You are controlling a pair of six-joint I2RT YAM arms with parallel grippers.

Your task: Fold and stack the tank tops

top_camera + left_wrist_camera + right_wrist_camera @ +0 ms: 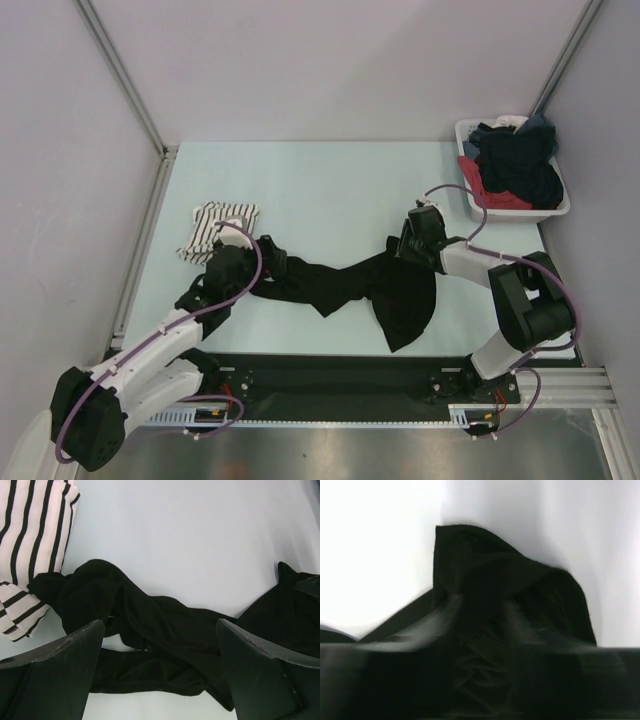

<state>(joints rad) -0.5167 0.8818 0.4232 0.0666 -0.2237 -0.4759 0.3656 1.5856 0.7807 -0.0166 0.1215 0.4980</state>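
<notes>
Pale worktop [330,190] w/ two robot arms reaching in from the near edge. Black tank top [350,285] is lying sprawled and twisted across the middle, running from the left arm to the right arm, w/ a wider flap trailing toward the near edge on the right side. White bin [515,214] of mixed clothes is sitting at the far right corner. Striped tank top [215,228] is resting as a small folded bundle at the far left, just beside the left end of the black one and seemingly touching it.

Step in hand, as a judgement: striped one looks done. Both tools are sitting at the two ends of the black one, prob. to pull it flat before folding. The next move is calling for a firm hold on each end, then a pull apart to take out the twist in the middle. After that come folding and stacking w/ the striped bundle.

Left tool [160,630] is hovering w/ fingers spread wide, straddling the bunched left end of the black fabric, not pinching it. Right tool [415,235] is sitting at the far right end of the black top, fingers partly apart w/ a ridge of black cloth rising between them. The wrist view is blurred, so can't tell whether it is gripping.
</notes>
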